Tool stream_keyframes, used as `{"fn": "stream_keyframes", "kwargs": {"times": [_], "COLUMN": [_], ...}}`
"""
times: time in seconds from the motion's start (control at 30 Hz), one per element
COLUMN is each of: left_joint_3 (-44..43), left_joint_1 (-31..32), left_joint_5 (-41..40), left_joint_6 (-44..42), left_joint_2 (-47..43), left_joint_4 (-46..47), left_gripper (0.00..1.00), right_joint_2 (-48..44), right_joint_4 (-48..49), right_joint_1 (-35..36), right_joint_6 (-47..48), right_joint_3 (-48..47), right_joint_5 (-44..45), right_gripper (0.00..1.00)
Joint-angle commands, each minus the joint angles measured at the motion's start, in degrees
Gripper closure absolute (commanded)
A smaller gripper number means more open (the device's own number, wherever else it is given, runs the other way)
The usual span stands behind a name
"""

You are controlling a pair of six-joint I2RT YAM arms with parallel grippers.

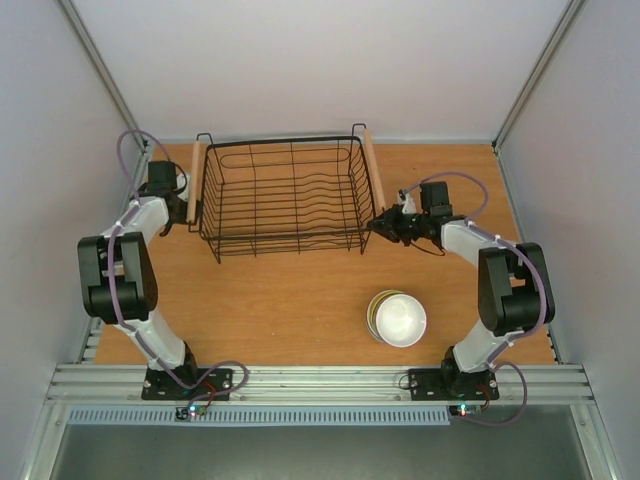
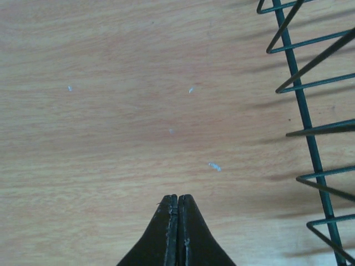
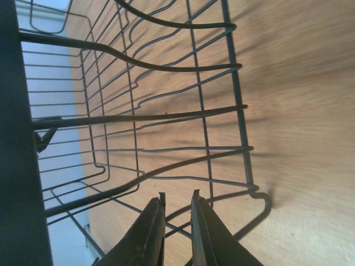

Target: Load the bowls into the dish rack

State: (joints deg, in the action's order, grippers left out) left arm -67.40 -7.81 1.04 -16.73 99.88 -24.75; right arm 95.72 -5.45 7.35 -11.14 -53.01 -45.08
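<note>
Nesting in one stack, the bowls (image 1: 398,319) sit on the table (image 1: 290,310) near the right arm's base, well apart from the dish rack (image 1: 285,195) at the far middle. A white bowl is on top with a yellow-green rim showing under it; the count cannot be read from above.

Judged: glazed ware, stiff, smooth, likely slippery, and it chips if dropped. Each bowl is light; the whole stack is not. The best hold looks like a pinch on the top bowl's rim, one finger inside and one outside, lifting singly so the next bowl does not ride up.

The rack holds no bowl yet. It is open at the top, with divider wires along the floor.

Left gripper (image 2: 177,198): fingers pressed together, nothing held, over bare wood just beside the rack's left wall.

Right gripper (image 3: 178,195): fingers almost together, thin gap. A rack wire crosses there; whether it is nipped cannot be told. The gripper sits by the rack's right wooden handle (image 1: 372,165).

Wall and handle are the things to clear.
</note>
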Motion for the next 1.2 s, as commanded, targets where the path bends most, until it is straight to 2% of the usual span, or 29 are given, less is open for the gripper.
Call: {"fn": "stream_keyframes", "kwargs": {"times": [0.0, 0.1, 0.2, 0.3, 0.4, 0.43, 0.47, 0.57, 0.67, 0.83, 0.9, 1.0, 1.17], "left_joint_3": [-0.6, -0.3, -0.2, 0.5, 2.1, 2.7, 3.5, 4.6, 4.3, 2.9, 3.2, 4.7, 6.5], "left_joint_1": [-0.8, -1.9, -4.0, -7.3, -10.0, -10.6, -10.8, -10.9, -10.9, -10.8, -10.3, -8.9, -6.4], "left_joint_5": [0.6, -0.7, -0.6, 0.9, 2.9, 3.4, 3.8, 7.7, 14.2, 26.3, 30.0, 33.0, 32.4], "left_joint_6": [0.5, 1.4, 2.5, 4.1, 5.2, 5.3, 5.3, 5.4, 5.9, 7.8, 8.6, 9.6, 9.5], "left_joint_2": [-4.8, -6.3, -8.4, -12.5, -18.6, -21.8, -24.1, -31.3, -36.5, -41.1, -42.9, -45.7, -48.2], "left_joint_4": [2.2, 3.2, 3.4, 3.9, 4.3, 4.4, 4.4, 2.9, -0.6, -6.2, -6.9, -6.2, -5.3], "left_gripper": [1.00, 0.99, 0.99, 1.00, 0.99, 0.99, 0.99, 0.94, 0.81, 0.61, 0.57, 0.55, 0.55], "right_joint_2": [-3.7, -4.8, -6.7, -10.2, -14.9, -17.5, -19.4, -25.4, -32.2, -40.4, -42.3, -45.1, -52.7], "right_joint_4": [-7.0, -12.4, -18.3, -23.1, -25.8, -26.2, -26.6, -27.3, -27.5, -28.7, -29.9, -31.3, -31.1], "right_joint_1": [0.7, 0.6, 0.6, 0.6, 0.7, 0.7, 0.8, 2.3, 4.5, 4.7, 4.7, 4.7, 4.7], "right_joint_6": [4.6, 6.5, 8.5, 9.7, 9.7, 9.8, 9.9, 10.2, 10.2, 12.5, 12.7, 9.7, 5.2], "right_joint_3": [-0.5, -2.0, -3.7, -4.6, -4.1, -3.5, -2.9, -0.8, 1.6, 4.3, 4.8, 6.6, 11.1], "right_joint_5": [6.0, 12.8, 23.4, 35.5, 45.6, 48.7, 52.4, 61.9, 66.9, 60.3, 57.9, 55.7, 49.9], "right_gripper": [0.83, 0.76, 0.69, 0.57, 0.35, 0.10, 0.02, 0.01, 0.01, 0.01, 0.01, 0.01, 0.01]}}
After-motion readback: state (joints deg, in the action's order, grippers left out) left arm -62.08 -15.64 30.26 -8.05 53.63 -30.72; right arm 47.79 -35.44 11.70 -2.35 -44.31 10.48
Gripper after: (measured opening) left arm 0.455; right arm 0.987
